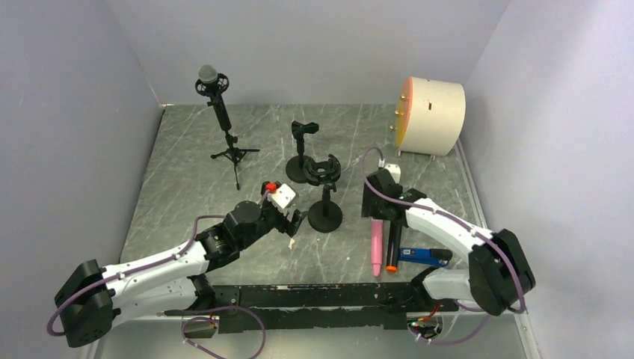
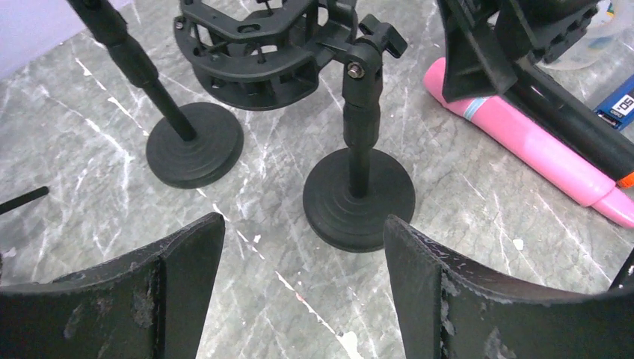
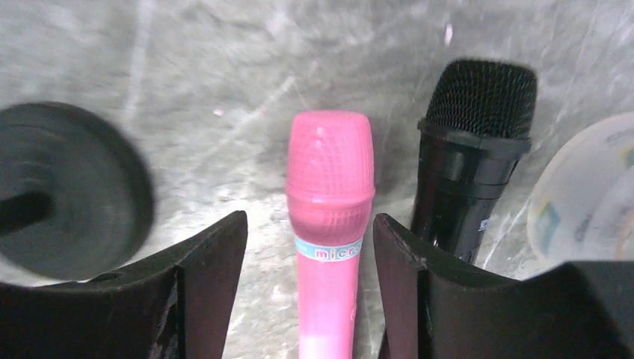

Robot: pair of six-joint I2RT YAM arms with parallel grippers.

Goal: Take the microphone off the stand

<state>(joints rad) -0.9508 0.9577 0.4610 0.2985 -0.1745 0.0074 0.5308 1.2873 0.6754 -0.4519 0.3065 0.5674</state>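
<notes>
The grey-headed microphone (image 1: 216, 96) is being carried in the shock mount of a tripod stand (image 1: 235, 155) at the upper left of the top view, tilted slightly, and it is being touched by neither arm. The left hand (image 2: 303, 232) is being kept spread and empty well above the worktop (image 1: 187, 172), left of centre in the top view; in the lower part of its wrist view the round base of a short desk stand (image 2: 359, 196) is being framed between its two fingers, with an empty shock mount (image 2: 254, 46) at the top of that stand. A second round-based stand (image 2: 193, 153) is being shown just to the left of it. The right hand (image 3: 310, 224) is also being kept released, right of centre in the top view, and a pink microphone (image 3: 329, 187) lying flat on the worktop is being straddled by its fingers, with a gap showing on either side. A black microphone (image 3: 475, 142) is being shown lying just beside the pink one, to its right in the right wrist view. A cream drum (image 1: 434, 116) is being shown at the upper right of the top view.
</notes>
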